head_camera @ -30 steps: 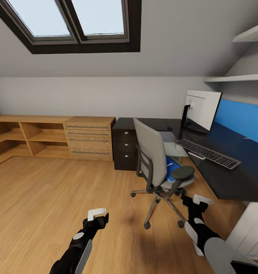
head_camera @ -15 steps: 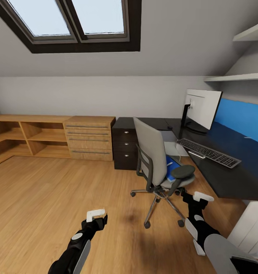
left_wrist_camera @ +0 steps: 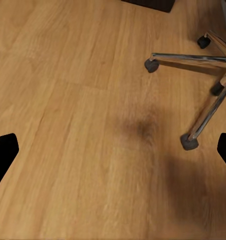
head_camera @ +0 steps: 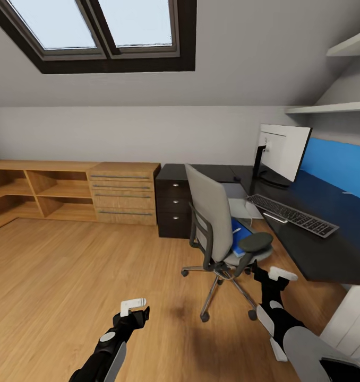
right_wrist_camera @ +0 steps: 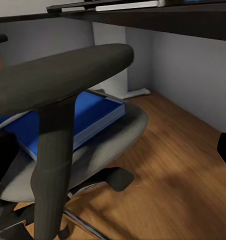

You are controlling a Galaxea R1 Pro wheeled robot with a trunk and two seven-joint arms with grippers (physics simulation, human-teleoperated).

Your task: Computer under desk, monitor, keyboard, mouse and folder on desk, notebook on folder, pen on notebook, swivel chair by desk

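Bedroom workspace, head view. Right gripper [head_camera: 275,277], fingers apart and empty, hangs just beside the near armrest of the swivel chair [head_camera: 218,228]; the folder [head_camera: 240,236] lies on the seat just beyond it, seen close under the armrest in the right wrist view [right_wrist_camera: 88,117]. Farther off past the right gripper, the desk [head_camera: 328,249] carries the keyboard [head_camera: 291,214] and monitor [head_camera: 282,153]. Left gripper [head_camera: 133,312], fingers apart, hangs over bare wooden floor [head_camera: 68,265], the chair's chrome base [left_wrist_camera: 203,75] near it
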